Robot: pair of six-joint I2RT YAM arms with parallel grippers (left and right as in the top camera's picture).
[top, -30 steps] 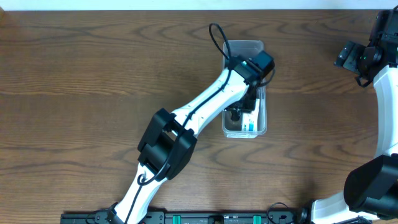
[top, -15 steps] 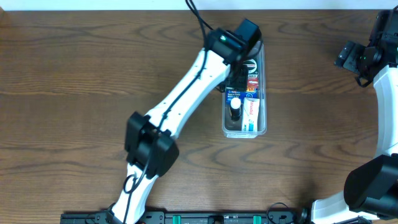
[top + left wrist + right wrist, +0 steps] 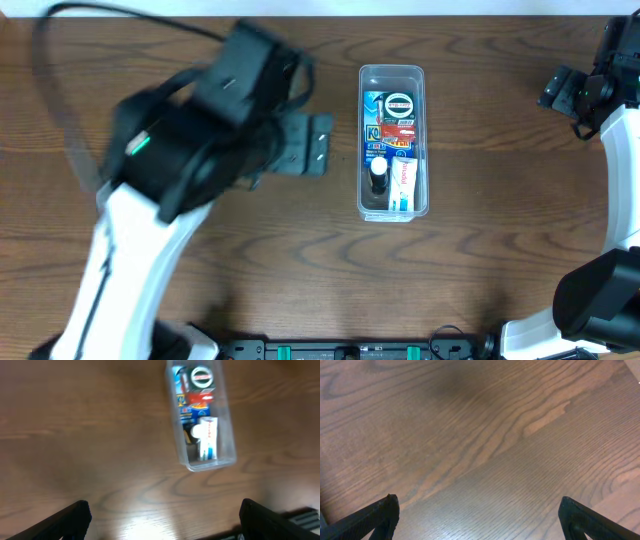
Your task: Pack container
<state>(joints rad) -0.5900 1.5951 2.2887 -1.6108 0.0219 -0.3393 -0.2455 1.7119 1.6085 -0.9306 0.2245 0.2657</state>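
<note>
Left hand (image 3: 308, 146) hangs above the brown wood-grain counter (image 3: 500, 250), its arm a heavy blur from overhead. On the left wrist camera its two dark fingers (image 3: 70, 516) sit at the far corners of the view, so the left hand (image 3: 167, 517) is spread wide with only bare wood between the tips. It carries nothing.

Just to the right of that hand, and clear of it, the long narrow clear plastic container (image 3: 425, 150) lies flat on the counter. From the wrist it shows ahead of the fingers and a touch to the right, the container (image 3: 231, 435) running away from the hand.

Inside, at the end farthest from the hand, there's a round black-and-white lidded item (image 3: 400, 105). A red packet (image 3: 402, 131) lies right in front of it, with blue packaging (image 3: 371, 118) along the wall on the hand's side. At the near end sits a white tube with blue print (image 3: 403, 182). Beside it is what looks like a small dark bottle with a white cap (image 3: 378, 172), though the view is too soft to be sure. Everything lies within the walls.

Over on the other side, the right hand (image 3: 572, 95) sits far to the right of the container. The right hand (image 3: 480, 515) is spread fully too, dark fingertips (image 3: 377, 512) at the frame's lower corners and only wood grain below.
</note>
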